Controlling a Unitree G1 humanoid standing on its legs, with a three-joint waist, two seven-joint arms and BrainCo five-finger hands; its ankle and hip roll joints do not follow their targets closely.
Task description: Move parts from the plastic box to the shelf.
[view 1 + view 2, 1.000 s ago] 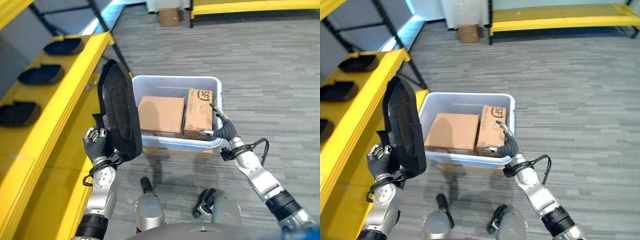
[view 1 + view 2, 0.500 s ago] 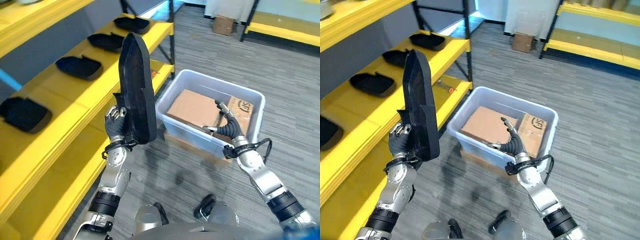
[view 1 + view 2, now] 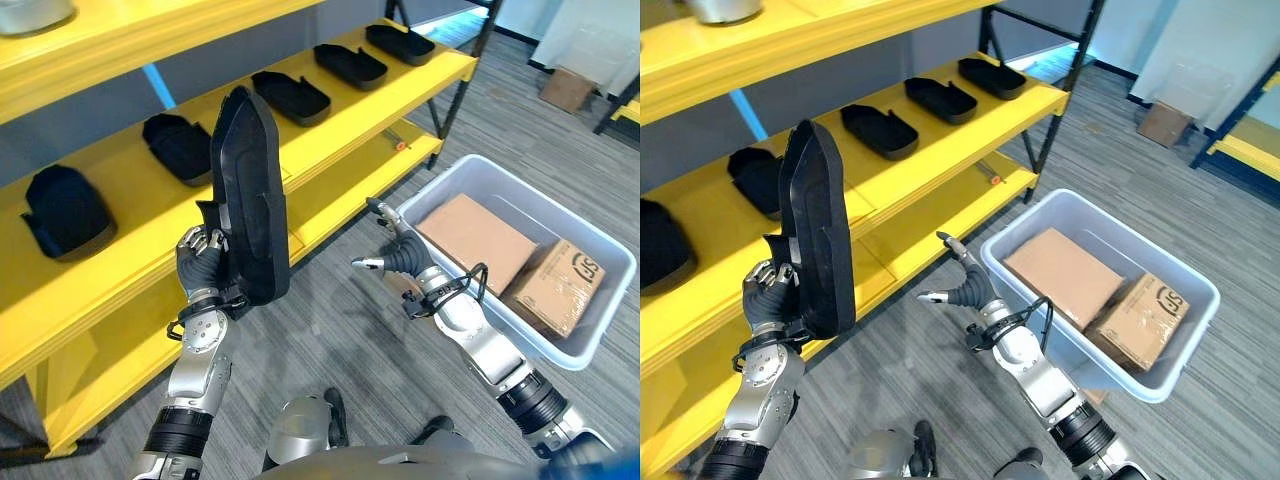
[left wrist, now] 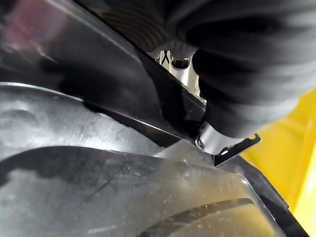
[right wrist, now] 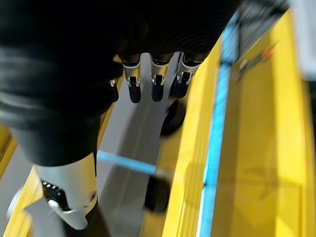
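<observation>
Your left hand [image 3: 203,268] has its fingers curled round the lower end of the black part [image 3: 248,200], gripping it so that it stands upright on its long axis in front of the shelf's middle level. In the left wrist view the part's moulded inner face sits right against the palm, so the hold looks firm. Your right hand [image 3: 397,256] carries nothing: its fingers are spread and relaxed, the thumb apart, hanging in the air between the shelf [image 3: 330,125] and the plastic box [image 3: 600,340]. That is the change from a second ago, when this hand was at the rim of the box while the part was held just beside it. The whole scene has also swung round, so your camera has turned: the shelf, which sat at the edge of the picture before, now fills the space ahead, and the box with its two cardboard boxes [image 3: 478,233] lies off to your right. For the task this means, as I judge it, that the pick is done and you are in the carry, facing the place to put down. Five black parts [image 3: 878,131] already lie in a row on the middle level. Yours hangs in front of that row, near the gap between two of them. You will need to tip it flat before lowering, since it is tall and could knock a neighbour.
</observation>
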